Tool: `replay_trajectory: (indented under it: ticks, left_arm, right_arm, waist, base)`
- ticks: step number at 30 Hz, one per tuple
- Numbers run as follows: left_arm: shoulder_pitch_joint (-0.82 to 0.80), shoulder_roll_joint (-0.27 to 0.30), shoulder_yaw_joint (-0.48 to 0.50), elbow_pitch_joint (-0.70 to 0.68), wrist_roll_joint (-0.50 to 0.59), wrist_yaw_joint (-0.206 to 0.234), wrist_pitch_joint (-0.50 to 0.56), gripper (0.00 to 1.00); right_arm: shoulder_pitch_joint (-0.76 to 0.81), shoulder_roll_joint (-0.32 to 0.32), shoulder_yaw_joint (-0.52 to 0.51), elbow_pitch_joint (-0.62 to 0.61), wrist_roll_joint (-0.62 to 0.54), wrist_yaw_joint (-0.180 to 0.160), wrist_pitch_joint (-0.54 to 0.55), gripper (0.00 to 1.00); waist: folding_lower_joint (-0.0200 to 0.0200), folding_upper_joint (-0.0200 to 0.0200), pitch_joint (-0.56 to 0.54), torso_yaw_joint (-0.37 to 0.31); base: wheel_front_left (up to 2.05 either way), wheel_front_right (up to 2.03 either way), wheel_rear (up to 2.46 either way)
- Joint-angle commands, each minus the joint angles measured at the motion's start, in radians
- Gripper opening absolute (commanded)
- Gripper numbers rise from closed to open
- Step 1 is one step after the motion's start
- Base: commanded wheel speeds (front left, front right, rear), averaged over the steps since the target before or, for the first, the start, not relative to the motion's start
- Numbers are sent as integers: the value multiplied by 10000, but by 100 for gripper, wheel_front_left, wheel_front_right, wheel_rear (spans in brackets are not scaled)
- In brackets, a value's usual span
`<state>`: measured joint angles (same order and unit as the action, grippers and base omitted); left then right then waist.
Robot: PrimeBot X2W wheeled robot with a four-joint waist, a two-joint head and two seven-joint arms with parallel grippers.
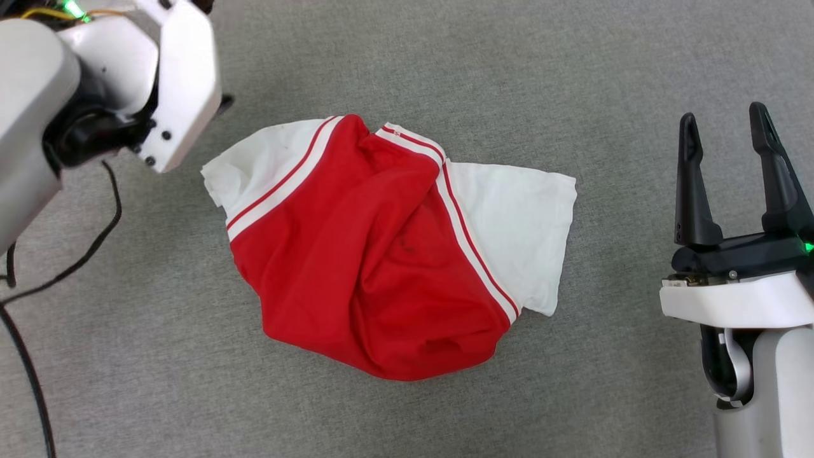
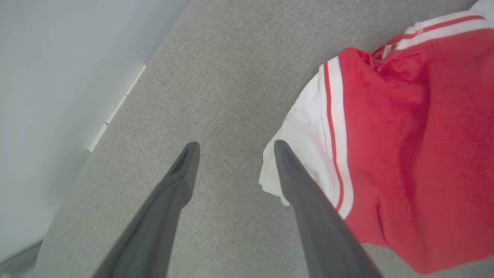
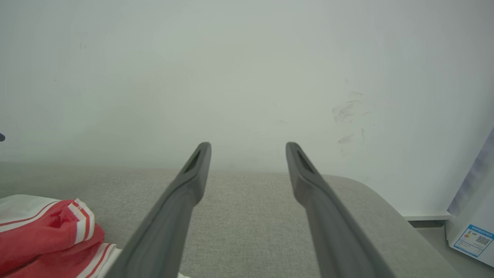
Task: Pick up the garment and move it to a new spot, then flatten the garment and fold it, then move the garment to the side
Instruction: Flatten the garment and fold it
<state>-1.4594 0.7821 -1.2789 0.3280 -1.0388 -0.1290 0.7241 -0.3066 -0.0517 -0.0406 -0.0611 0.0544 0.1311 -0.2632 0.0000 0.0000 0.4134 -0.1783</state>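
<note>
item inspected: the garment (image 1: 369, 254), lying crumpled in a loose heap at the centre of the grey fabric-covered worktop (image 1: 572, 76). the plain red side faces up, with no lettering on view. white sleeves with white-red striped trim spread out at either side of the red body, the one on the robot's right lying flatter. the red cloth is creased and bunched, with a deep fold running down the middle.

left pincer (image 2: 233, 148): fingers spread, holding nothing. in the left wrist view one finger lies across the edge of the white sleeve of the garment (image 2: 405, 135); contact with the cloth cannot be confirmed. the other finger is over bare worktop. in the head view the white housing of the left arm (image 1: 172, 83) sits at the upper left, just beside the garment's sleeve.

right pincer (image 1: 722, 124): fingers spread, holding nothing, well apart from the garment on the robot's right. the right wrist view has the right pincer (image 3: 247, 148) facing a white wall (image 3: 247, 58), with the garment (image 3: 42, 239) at the lower left.

a black cable (image 1: 95, 235) hangs below the left arm.
</note>
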Motion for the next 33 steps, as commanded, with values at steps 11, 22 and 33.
replay_trajectory:
  ticks: [11, 22, 33]
  left_arm:
    - [1813, 125, -34, -57, 819, 4, 1527, 100]
    - [2565, 262, -100, -356, 1006, -4, 714, 0]
    - [2904, 2041, 265, -2470, 211, 166, -755, 0]
  right_arm:
    - [-168, 27, 30, -133, 54, -7, -23, 100]
    - [12, 27, -166, -50, 29, -7, -22, 100]
    - [693, 26, -478, 138, -125, -7, -22, 100]
  waist:
    - [0, 0, 646, -340]
    - [0, 0, 445, -178]
    - [0, 0, -728, 1114]
  base:
    - [0, 0, 0]
    - [0, 0, 0]
    - [0, 0, 0]
